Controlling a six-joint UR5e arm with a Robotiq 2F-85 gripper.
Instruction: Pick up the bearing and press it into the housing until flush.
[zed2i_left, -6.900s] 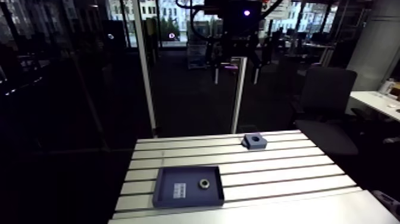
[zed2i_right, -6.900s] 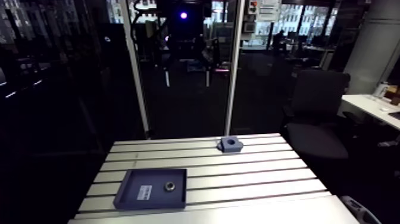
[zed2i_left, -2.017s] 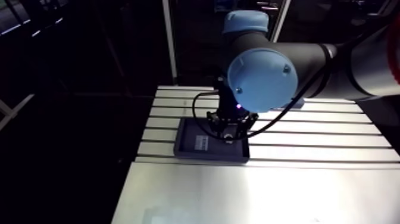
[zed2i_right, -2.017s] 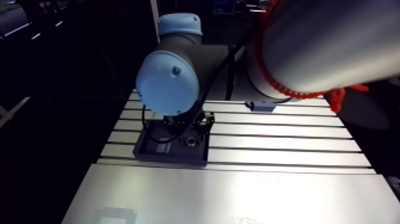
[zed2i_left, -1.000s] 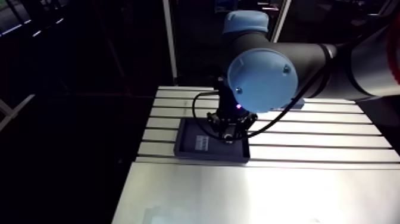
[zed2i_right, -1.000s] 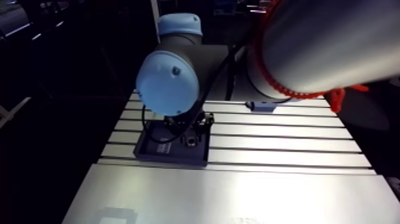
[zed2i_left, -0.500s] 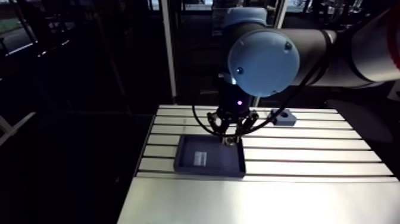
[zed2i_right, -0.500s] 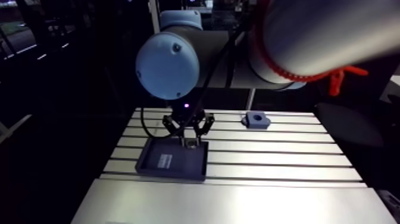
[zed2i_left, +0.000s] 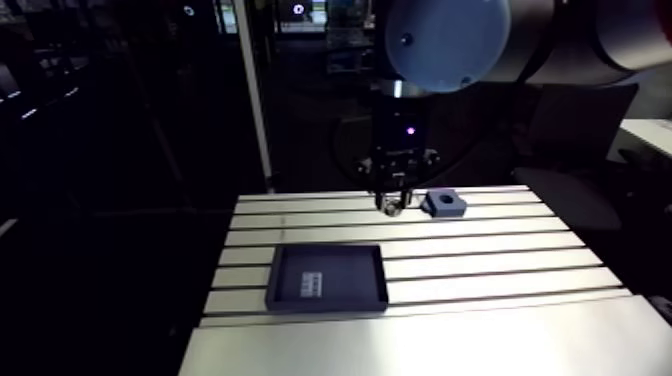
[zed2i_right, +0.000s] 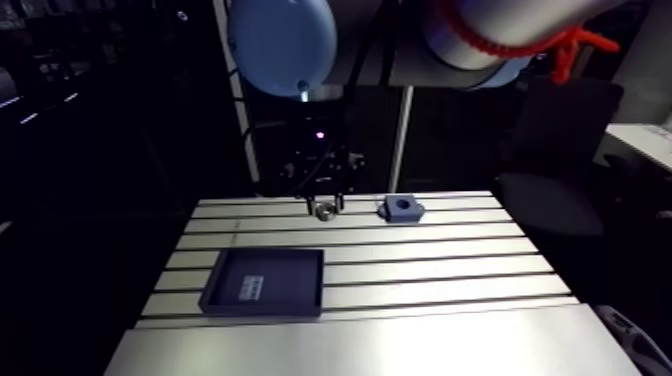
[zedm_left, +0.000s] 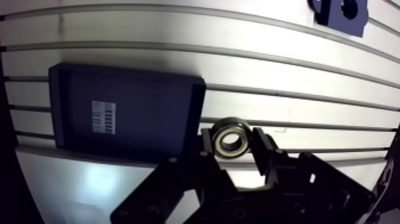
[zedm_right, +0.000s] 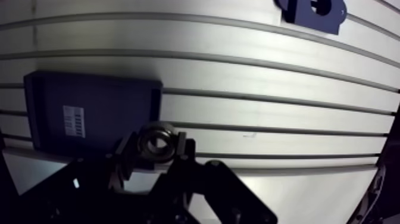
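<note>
- The slotted aluminium table (zed2i_left: 480, 270) took up the lower half of the arm view, its grooves running across from side to side.
- The arm (zed2i_left: 450, 35) came down from above, a light-blue joint cap at the top of the arm view and the wrist hanging straight down over the table.
- A dark, shallow, square tray (zed2i_left: 350, 280) lay flat on the near part of the table, its raised rim visible all round.
- The gripper (zedm_left: 232, 138) hung raised above the table, off the tray and beside its right edge. In the arm view it was near the housing, on the tray's side of it. Its two fingers (zedm_left: 262, 146) were clamped on the bearing, one against each side of the outer ring.
- The housing (zed2i_left: 445, 203), a blue-grey block with a round bore in its top face, sat on the far rows of the table, well apart from the tray. In the wrist view it lay well ahead of the gripper.
- A white label (zed2i_left: 311, 285) with dark print lay on the tray floor.
- The bearing (zedm_left: 231, 137), a metal ring, was held between the fingertips clear of the table, with its open centre facing the wrist camera. In the wrist view it appeared just beside the tray's corner.
</note>
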